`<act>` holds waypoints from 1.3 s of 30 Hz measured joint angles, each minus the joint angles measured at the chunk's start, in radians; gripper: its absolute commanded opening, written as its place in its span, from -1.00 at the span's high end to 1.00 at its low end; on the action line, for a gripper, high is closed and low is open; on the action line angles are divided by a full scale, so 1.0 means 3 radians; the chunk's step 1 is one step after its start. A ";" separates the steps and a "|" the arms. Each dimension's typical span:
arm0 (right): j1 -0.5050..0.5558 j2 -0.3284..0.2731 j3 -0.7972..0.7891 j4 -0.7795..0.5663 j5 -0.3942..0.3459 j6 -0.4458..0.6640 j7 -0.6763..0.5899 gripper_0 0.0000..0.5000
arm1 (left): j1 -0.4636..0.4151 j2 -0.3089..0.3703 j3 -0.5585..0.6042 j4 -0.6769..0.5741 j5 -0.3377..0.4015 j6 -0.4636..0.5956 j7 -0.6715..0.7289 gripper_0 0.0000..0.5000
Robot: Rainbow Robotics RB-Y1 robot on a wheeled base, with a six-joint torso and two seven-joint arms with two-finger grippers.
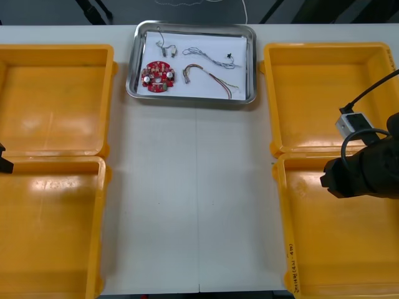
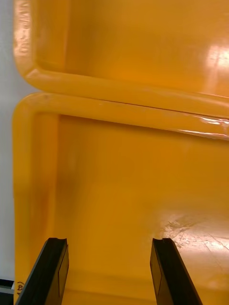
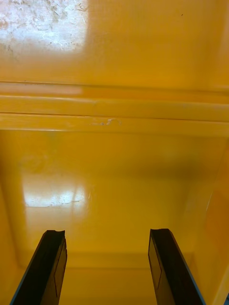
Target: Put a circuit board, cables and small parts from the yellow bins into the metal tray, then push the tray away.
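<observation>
Plainly the tray (image 1: 190, 100) is what matters now. It lies well ahead of both grippers and inward of each, far up the table. Its long axis runs side to side, so its near long rim faces the robot square-on. Inside it lie the board (image 1: 158, 75), the cables (image 1: 212, 78) and a few small parts (image 1: 166, 51).

The right gripper (image 2: 109, 242) hangs over the right near bin (image 2: 119, 181), fingers spread wide, nothing between them and touching nothing. The bin floor beneath it looks bare. The left gripper (image 3: 106, 233) hangs likewise over the left near bin (image 3: 114, 190), spread and empty.

From where I stand the right gripper looks the nearer to the tray, which sits ahead of it and to its left. I'd judge the loading done, and the push too, for there is no table beyond the tray to push it over.
</observation>
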 measured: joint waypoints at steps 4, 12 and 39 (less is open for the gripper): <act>0.0070 0.0000 -0.0154 0.0067 -0.0008 0.0000 0.0000 -1.00 | 0.0000 0.0000 0.0000 0.0000 0.0000 0.0000 0.0000 -1.00; 0.0173 0.0000 -0.0327 0.0252 -0.0029 -0.0029 0.0000 -1.00 | 0.0000 0.0000 0.0000 0.0000 0.0000 0.0000 0.0000 -1.00; 0.0252 0.0000 -0.0328 0.0435 -0.0109 -0.0210 0.0000 -1.00 | 0.0000 0.0000 0.0000 0.0000 0.0000 0.0000 0.0000 -1.00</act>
